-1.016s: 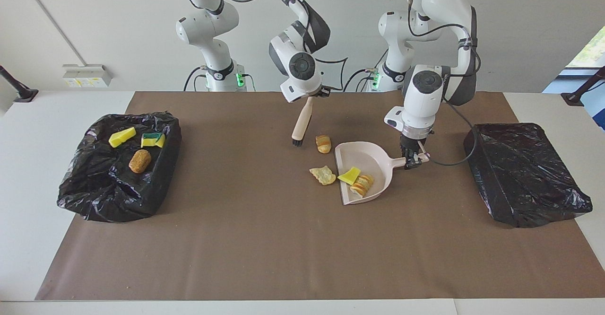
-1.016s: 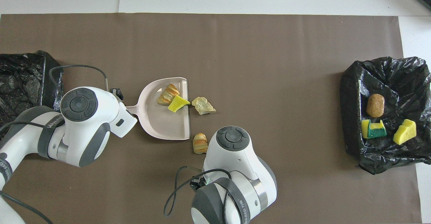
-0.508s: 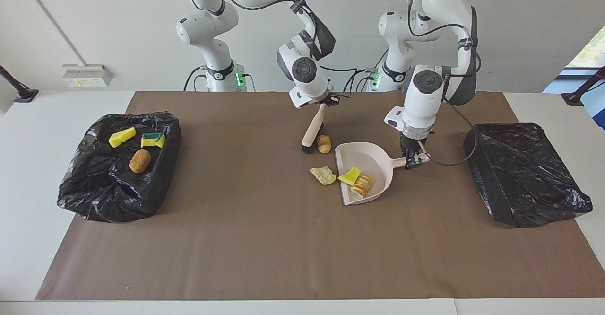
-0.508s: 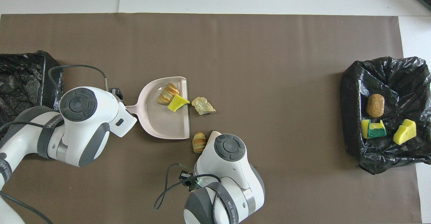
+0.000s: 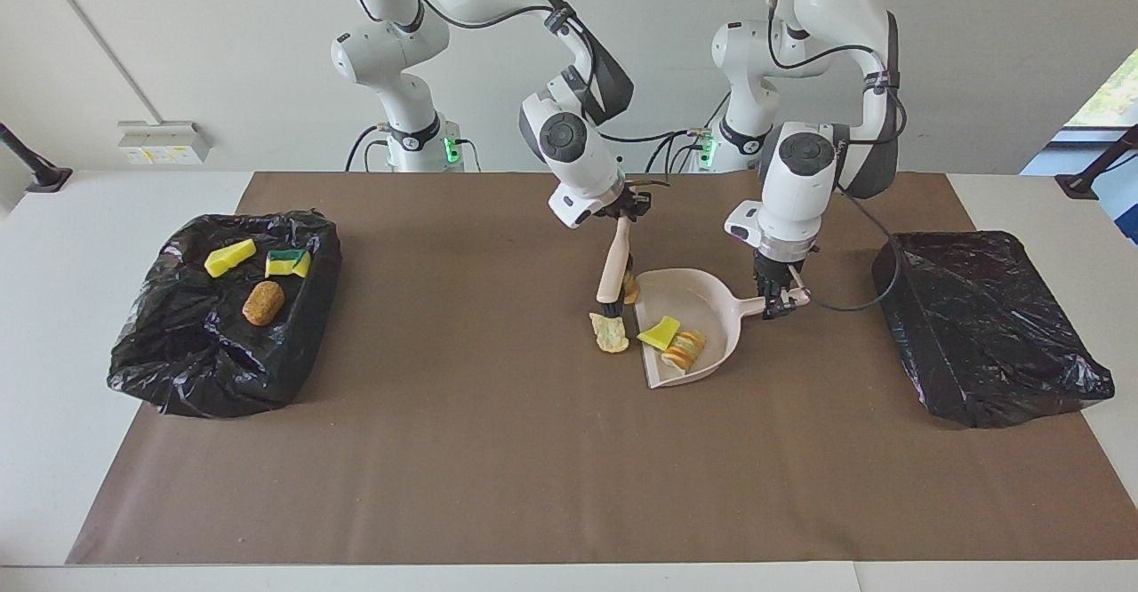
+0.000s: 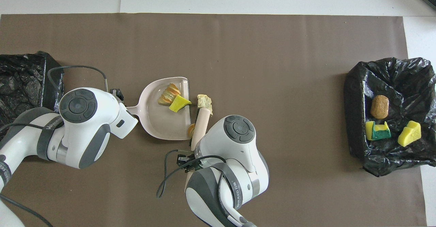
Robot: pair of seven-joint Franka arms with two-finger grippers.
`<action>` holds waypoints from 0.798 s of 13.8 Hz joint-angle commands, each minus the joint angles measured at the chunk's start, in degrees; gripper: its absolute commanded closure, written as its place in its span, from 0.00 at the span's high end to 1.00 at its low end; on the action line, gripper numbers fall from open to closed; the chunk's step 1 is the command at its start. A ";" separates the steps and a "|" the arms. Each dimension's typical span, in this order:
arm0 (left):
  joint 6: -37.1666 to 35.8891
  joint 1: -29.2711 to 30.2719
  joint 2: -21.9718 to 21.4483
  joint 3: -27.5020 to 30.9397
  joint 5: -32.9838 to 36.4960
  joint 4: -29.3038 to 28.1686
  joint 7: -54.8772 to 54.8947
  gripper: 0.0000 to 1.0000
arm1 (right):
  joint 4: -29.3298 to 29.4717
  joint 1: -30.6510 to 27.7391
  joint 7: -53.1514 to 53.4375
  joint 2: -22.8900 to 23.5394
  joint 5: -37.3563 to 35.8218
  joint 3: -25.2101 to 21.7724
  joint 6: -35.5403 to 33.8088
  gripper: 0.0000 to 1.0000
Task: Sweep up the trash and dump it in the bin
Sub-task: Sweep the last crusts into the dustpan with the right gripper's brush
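A: Since a second ago the brush has swung from the bare mat toward the pan's mouth, and the croissant-like chunk has been pushed up against the lip.

B: Who holds what?

A: The right gripper is clamped shut on the brush handle, bristles down beside the pale crumpled scrap. The left gripper is closed on the handle of the pink dustpan.

B: And the relation that matters?

A: The brush's long axis runs along the pan's open edge, and both loose pieces lie just outside it, toward the right arm's end. A yellow sponge scrap and a bread chunk sit inside.

B: Surface and room?

A: Flat brown mat. The full bin stands well apart; the other bin lies nearer the dustpan.
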 commanded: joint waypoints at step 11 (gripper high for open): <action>2.47 0.30 -0.31 0.03 0.81 -1.36 -1.57 0.00 | 7.28 -6.12 -8.62 -1.50 -8.61 -0.07 -16.22 0.00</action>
